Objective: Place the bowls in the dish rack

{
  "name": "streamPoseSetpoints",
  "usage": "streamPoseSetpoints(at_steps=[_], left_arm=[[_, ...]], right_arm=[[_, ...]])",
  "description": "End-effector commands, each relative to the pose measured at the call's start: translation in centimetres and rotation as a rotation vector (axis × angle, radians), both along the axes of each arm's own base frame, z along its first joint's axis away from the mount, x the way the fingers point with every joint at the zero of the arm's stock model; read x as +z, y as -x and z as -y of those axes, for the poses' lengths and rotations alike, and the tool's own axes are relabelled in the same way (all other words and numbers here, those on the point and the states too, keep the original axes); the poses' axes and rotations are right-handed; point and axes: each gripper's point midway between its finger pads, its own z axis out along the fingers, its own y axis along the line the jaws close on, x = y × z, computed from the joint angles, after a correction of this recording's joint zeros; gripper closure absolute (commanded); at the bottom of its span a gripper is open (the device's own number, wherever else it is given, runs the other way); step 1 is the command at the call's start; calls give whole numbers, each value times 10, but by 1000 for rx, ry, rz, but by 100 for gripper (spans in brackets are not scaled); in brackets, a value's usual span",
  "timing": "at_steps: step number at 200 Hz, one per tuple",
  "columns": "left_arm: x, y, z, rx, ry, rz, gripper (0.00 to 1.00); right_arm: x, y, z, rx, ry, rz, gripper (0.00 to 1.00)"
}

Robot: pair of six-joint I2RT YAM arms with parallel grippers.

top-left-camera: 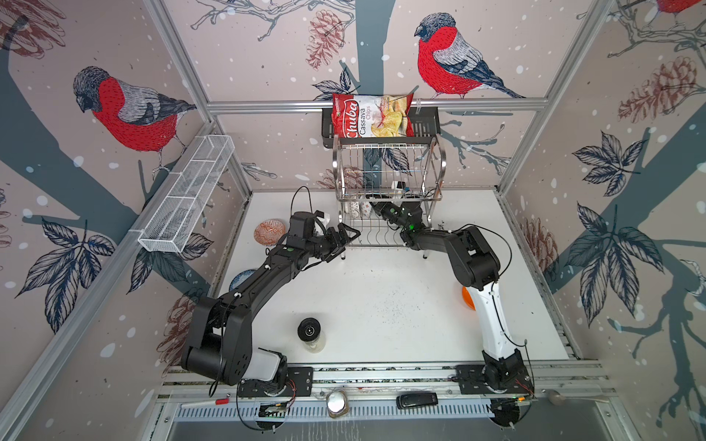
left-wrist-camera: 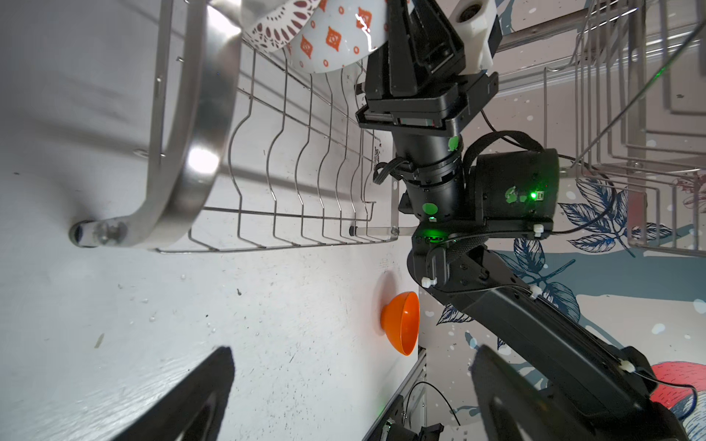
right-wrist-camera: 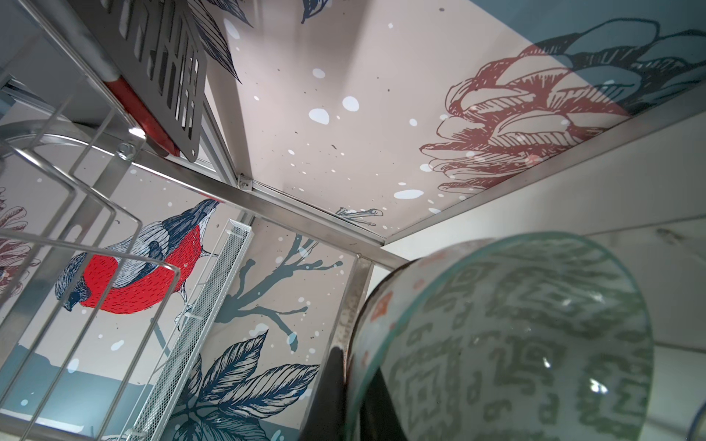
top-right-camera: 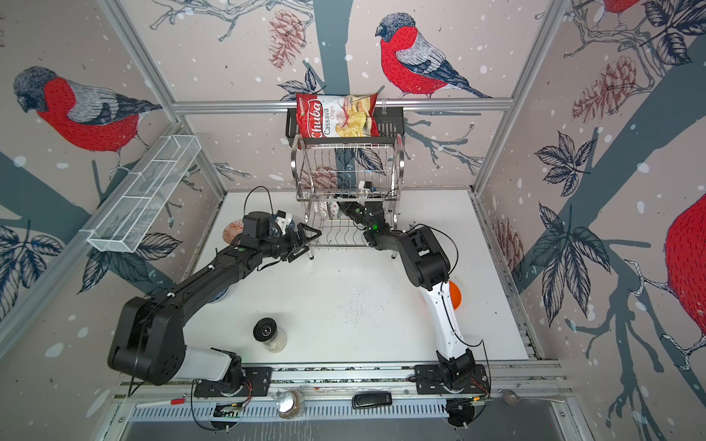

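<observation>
Top views: the dish rack (top-left-camera: 389,191) stands at the back of the table (top-left-camera: 382,305). The right gripper (top-left-camera: 375,209) reaches into its lower tier beside the grey-green bowl (top-left-camera: 366,209), which stands on edge there. The left gripper (top-left-camera: 347,237) hovers just off the rack's front-left leg, jaws wide apart, empty. The red-orange bowl (top-left-camera: 269,231) sits on the table behind the left arm. The orange bowl (top-left-camera: 467,298) is half hidden by the right arm.

Left wrist: the right gripper's jaws are together at the grey-green bowl's rim; its outside shows orange diamonds. A dark-marked white bowl (left-wrist-camera: 273,34) is just beside it.

Right wrist: the bowl's rim is pinched between the fingers (right-wrist-camera: 334,382).
</observation>
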Motion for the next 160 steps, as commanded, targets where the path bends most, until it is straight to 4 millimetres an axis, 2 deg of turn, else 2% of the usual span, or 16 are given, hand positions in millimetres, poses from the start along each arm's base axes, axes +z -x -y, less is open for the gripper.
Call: streamPoseSetpoints(at_steps=[1, 160], left_arm=[[13, -4, 5, -9, 24, 46, 3], [6, -6, 9, -17, 18, 28, 3]], right_arm=[[14, 3, -4, 37, -44, 44, 100], [8, 7, -12, 118, -85, 21, 99]])
